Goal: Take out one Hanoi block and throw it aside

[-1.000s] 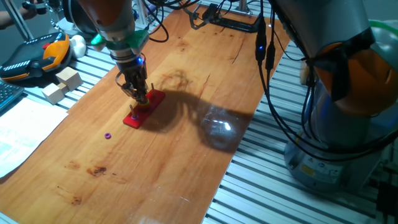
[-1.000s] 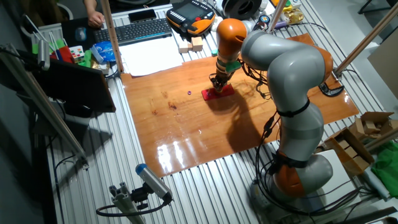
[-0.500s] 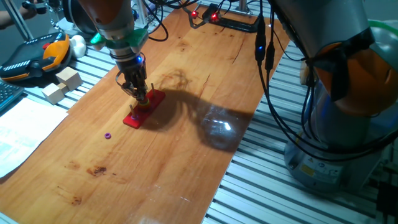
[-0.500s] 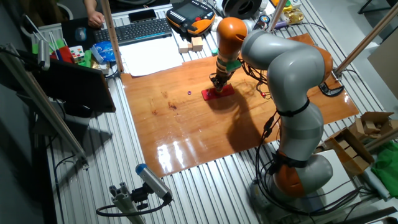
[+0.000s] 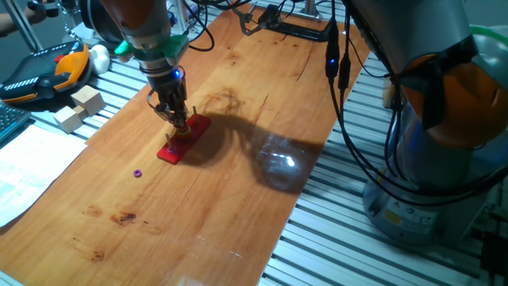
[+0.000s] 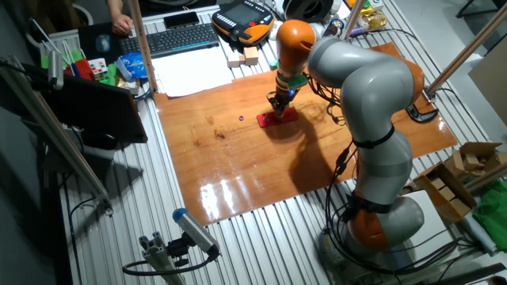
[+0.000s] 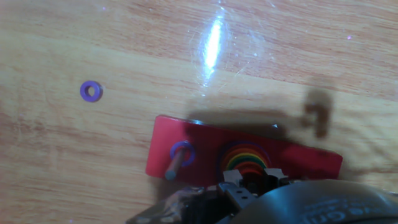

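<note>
Glossy wooden tabletop, possibly varnished.

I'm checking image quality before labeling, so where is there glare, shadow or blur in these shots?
Hand view: a bright streak of glare on the table, soft overall focus, and the claw a dark blur along the bottom edge. One fixed view: the arm's shadow falls right of the red base, with a shiny patch beyond it. The other fixed view: glare on the near table edge.

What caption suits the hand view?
Hand over rainbow ring stack on red base; purple ring lies apart.
</note>
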{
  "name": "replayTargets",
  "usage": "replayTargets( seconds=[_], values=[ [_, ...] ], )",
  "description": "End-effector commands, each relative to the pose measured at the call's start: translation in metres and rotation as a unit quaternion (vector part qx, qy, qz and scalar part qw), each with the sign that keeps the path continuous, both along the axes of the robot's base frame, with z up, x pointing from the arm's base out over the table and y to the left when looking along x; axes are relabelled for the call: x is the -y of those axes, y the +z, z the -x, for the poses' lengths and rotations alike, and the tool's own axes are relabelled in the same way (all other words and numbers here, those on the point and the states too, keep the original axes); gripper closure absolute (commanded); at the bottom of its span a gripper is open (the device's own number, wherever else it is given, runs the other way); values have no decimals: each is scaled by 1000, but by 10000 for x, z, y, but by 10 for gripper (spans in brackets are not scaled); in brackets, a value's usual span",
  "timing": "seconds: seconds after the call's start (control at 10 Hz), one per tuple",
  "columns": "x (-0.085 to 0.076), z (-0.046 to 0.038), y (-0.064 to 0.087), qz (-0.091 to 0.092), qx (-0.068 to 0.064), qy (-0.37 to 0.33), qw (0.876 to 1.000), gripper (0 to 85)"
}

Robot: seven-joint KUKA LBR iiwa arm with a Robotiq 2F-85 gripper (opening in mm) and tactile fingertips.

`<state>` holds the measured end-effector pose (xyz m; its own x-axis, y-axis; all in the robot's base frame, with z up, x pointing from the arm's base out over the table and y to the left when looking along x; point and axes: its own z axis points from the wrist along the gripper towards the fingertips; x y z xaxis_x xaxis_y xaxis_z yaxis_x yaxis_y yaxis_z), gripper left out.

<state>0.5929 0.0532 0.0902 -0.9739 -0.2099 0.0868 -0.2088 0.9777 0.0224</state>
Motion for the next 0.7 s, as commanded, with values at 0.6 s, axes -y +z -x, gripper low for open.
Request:
replayTargets(
  seconds=[0.6],
  values=[
    [-63,-22,243,7,-12,-9,1000,660]
  ],
)
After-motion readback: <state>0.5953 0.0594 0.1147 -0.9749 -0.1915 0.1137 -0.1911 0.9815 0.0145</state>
